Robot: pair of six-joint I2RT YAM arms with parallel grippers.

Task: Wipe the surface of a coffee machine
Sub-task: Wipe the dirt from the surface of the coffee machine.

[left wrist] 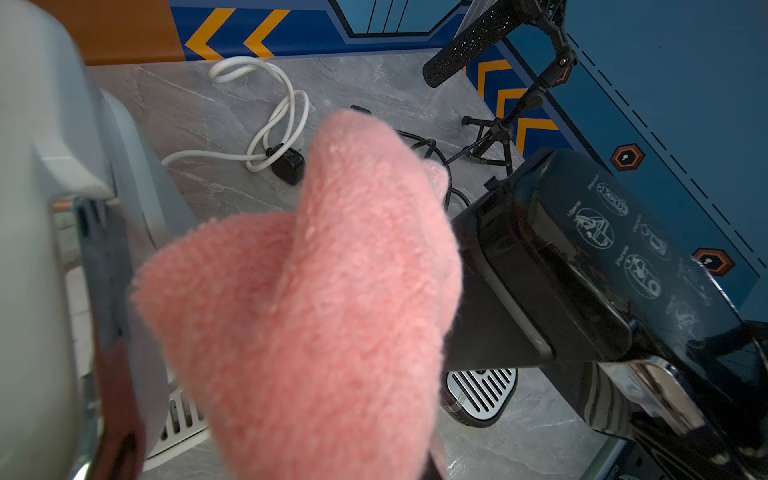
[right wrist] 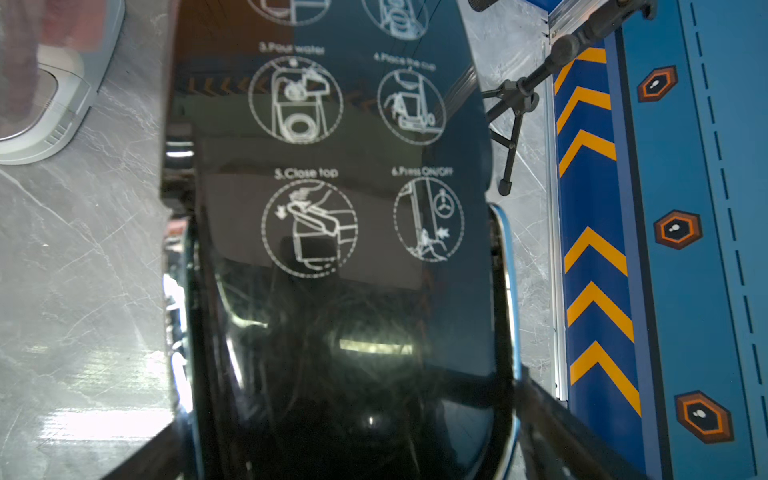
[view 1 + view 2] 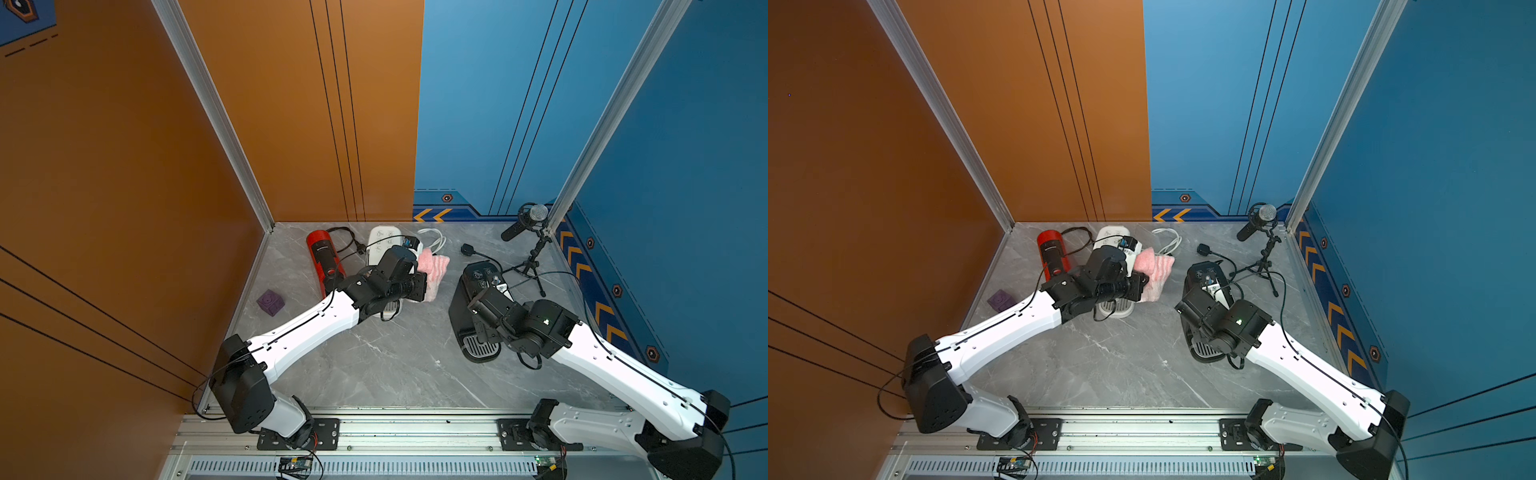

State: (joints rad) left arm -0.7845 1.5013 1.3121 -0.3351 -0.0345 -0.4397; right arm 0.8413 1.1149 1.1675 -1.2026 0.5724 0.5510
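Note:
A fluffy pink cloth [image 3: 434, 268] [image 3: 1156, 270] [image 1: 316, 291] hangs bunched from my left gripper [image 3: 415, 286], which is shut on it; the cloth hides the fingertips. It is held between a white coffee machine [image 3: 384, 241] [image 1: 41, 208] and a glossy black coffee machine [image 3: 482, 274] [image 1: 582, 257] [image 2: 332, 208] with white pictograms on its lid. The cloth is right beside the white machine's upper right side. My right gripper [image 3: 496, 286] [image 2: 353, 428] is open wide over the black machine's top, one finger along each side.
A red cylindrical appliance [image 3: 322, 253] lies at the back left, with a purple cube [image 3: 270, 302] further left. A white cable [image 3: 432, 239] and a black plug [image 3: 467, 249] lie behind the machines. A microphone on a tripod [image 3: 528, 224] stands in the back right corner.

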